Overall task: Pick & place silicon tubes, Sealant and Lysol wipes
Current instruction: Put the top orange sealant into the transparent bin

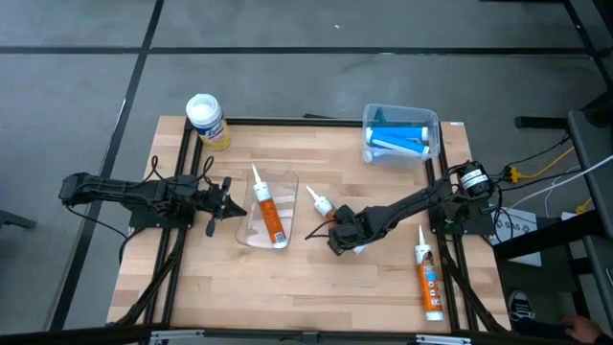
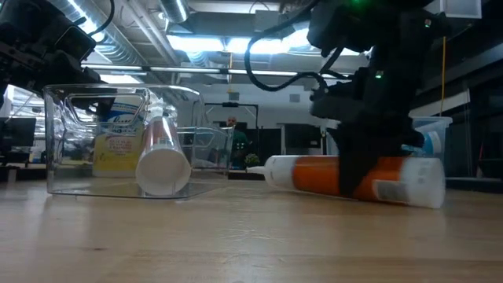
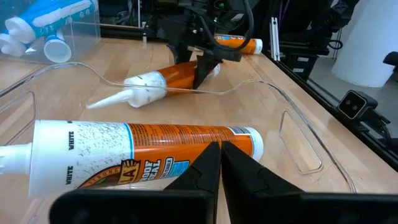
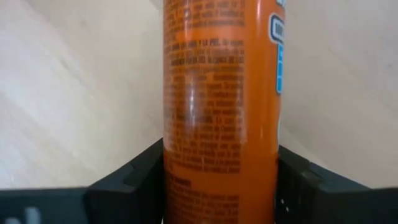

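Orange tube (image 4: 221,106), stiff and slick, sits clamped mid-barrel in right gripper (image 1: 345,236); left gripper (image 1: 228,203) waits shut.

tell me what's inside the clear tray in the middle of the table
One orange sealant tube lies inside the clear tray, nozzle toward the table's far edge. Nothing else shows in it; the label's underside is hidden.

Before me: one wooden table (image 1: 316,287); one clear tray (image 1: 247,225) at its middle; one clear bin (image 1: 436,120) near a corner; grey floor (image 1: 287,29) around.
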